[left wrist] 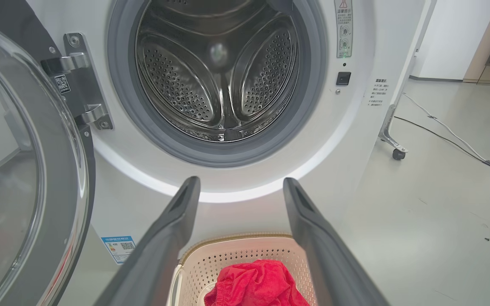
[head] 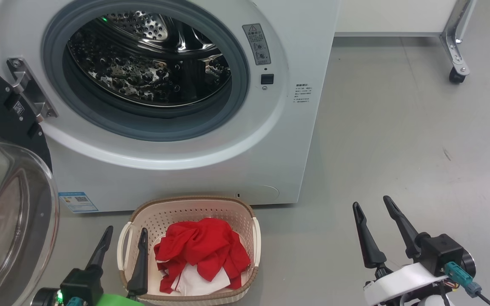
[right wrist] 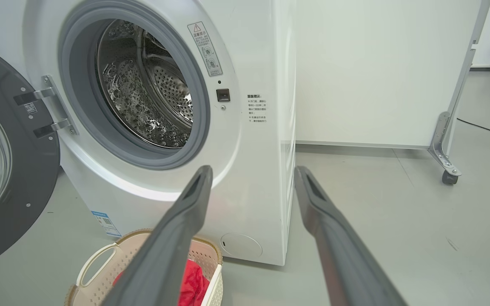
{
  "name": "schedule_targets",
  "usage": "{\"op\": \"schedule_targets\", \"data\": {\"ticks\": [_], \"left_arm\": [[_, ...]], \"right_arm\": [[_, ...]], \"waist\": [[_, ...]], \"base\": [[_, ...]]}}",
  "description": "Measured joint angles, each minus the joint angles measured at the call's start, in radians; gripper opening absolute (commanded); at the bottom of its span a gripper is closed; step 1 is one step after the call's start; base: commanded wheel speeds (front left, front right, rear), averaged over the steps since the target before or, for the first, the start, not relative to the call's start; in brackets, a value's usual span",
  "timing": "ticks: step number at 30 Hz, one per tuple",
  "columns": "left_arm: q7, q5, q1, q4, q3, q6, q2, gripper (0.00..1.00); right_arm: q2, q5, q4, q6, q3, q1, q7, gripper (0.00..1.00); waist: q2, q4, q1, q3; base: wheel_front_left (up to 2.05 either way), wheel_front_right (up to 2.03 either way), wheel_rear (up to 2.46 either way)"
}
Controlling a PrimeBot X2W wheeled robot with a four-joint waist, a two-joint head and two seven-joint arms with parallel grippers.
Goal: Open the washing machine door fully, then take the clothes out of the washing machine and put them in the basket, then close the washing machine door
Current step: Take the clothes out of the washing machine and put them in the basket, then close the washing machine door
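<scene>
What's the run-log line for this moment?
phase: unloaded, closing pending | washing machine door: open | drum: looks empty | clothes: in basket | left gripper: open, empty | right gripper: open, empty

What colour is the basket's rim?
Brown and woven, on the cream basket; best in the head view.

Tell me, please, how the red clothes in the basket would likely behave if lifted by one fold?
Probably floppy: the clothes lie crumpled in soft folds, so a lifted fold would likely trail the rest below it. Likely light for their bulk, since the fabric looks thin. A hanging end might catch on the rim of the basket.
</scene>
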Motion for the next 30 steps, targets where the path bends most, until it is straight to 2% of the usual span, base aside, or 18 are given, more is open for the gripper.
{"op": "schedule_targets", "data": {"ticks": [30], "left_arm": [[0.024,0.009,0.049,-0.078,-0.014,0.021,0.002,1.0]], "right_arm": [[0.002,-0.006,-0.01,-0.007,0.005,0.022,0.0,1.0]], "waist": [[0.0,-0.017,0.0,-0.025]], "base": [[-0.01,0.01,0.0]]}}
